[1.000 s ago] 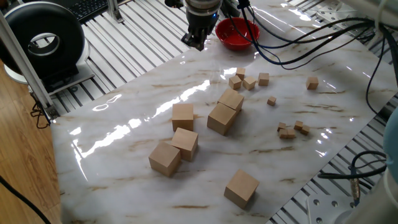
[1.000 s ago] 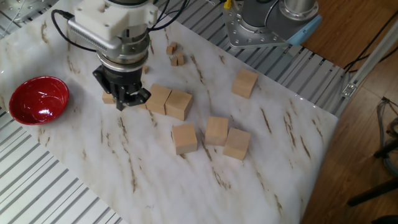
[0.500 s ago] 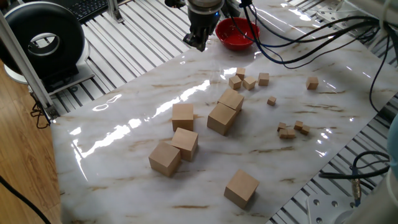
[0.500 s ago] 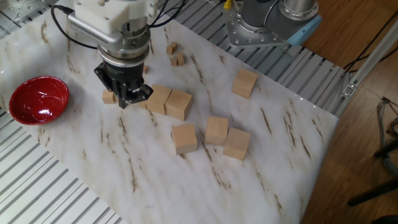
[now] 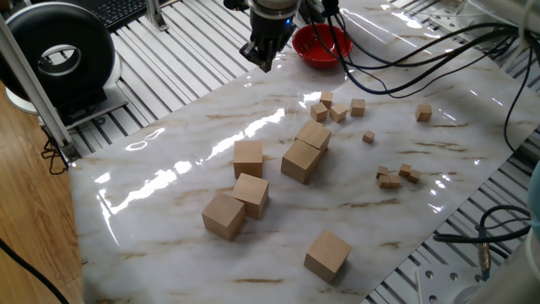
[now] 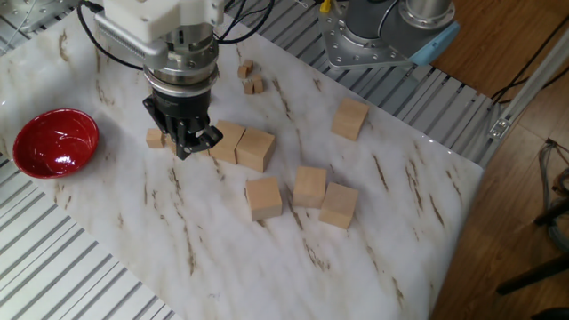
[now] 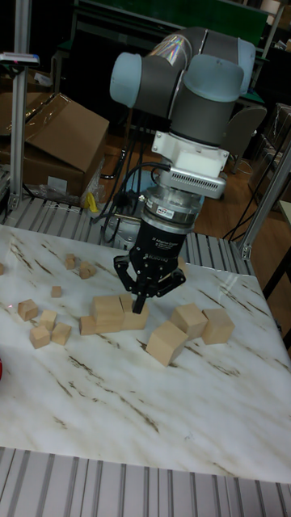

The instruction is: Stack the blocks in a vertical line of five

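Several large tan blocks lie loose on the marble table (image 5: 169,169), none stacked. Two touch side by side (image 5: 305,149) (image 6: 242,145) (image 7: 113,313). One block (image 5: 248,158) lies just left of them, and two more (image 5: 238,204) (image 6: 324,196) sit close together nearer the front. Another block (image 5: 327,255) (image 6: 351,118) lies alone. My gripper (image 5: 260,59) (image 6: 188,147) (image 7: 139,304) hangs above the table, pointing down. In the other fixed view it is by the left end of the touching pair. Its fingers are drawn together to a point, holding nothing.
A red bowl (image 5: 321,44) (image 6: 53,142) sits near the table's edge. Tiny wooden cubes lie scattered in small groups (image 5: 336,108) (image 5: 394,176) (image 7: 44,323), with one alone (image 5: 423,111). Cables trail over the far side (image 5: 422,51). A black round device (image 5: 59,55) stands off the table.
The gripper has drifted slightly sideways, towards the touching pair in the other fixed view, still shut. No block has moved.
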